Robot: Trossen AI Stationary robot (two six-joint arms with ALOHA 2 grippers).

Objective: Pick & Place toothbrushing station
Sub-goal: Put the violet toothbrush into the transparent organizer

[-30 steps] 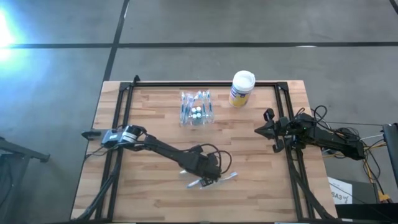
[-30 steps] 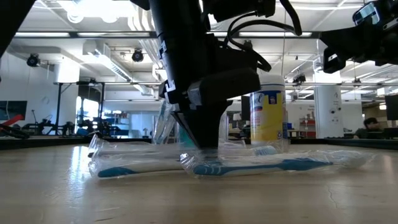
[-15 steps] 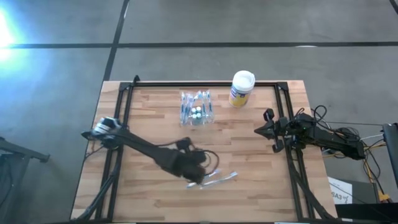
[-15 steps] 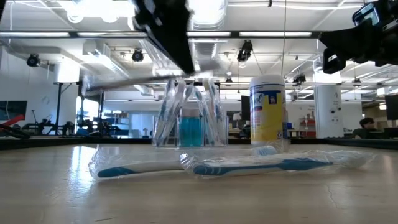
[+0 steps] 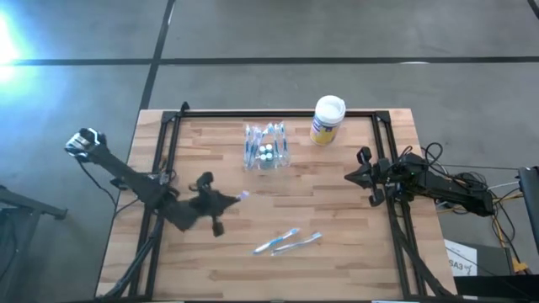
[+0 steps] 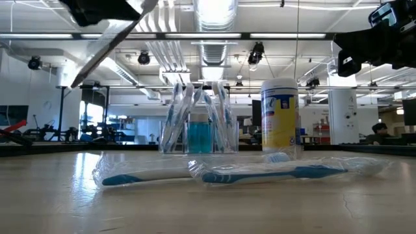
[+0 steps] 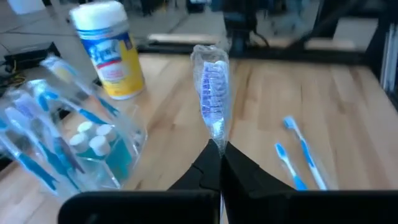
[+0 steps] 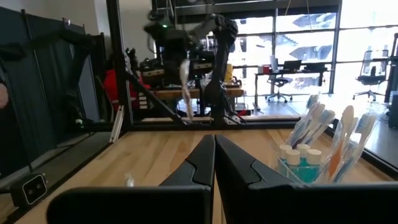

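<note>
Clear plastic toothbrushing station point(image 5: 266, 148) stands near the desk's point(image 5: 337, 210) far edge, beside a yellow canister point(image 5: 327, 119). Left claw point(image 7: 219, 149) is closed on a wrapped toothbrush point(image 7: 212, 93) above the desk; right claw point(image 8: 214, 142) waits closed, empty, at the desk's right edge.

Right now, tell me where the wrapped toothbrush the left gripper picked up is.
The wrapped toothbrush is lifted off the table, pinched in the left gripper, on the table's left half.

Matt plank-wood table point(image 5: 337, 210); glossy clear-plastic toothbrushing station point(image 5: 266, 148); crinkly film-wrapped toothbrushes point(image 5: 288, 242).
</note>
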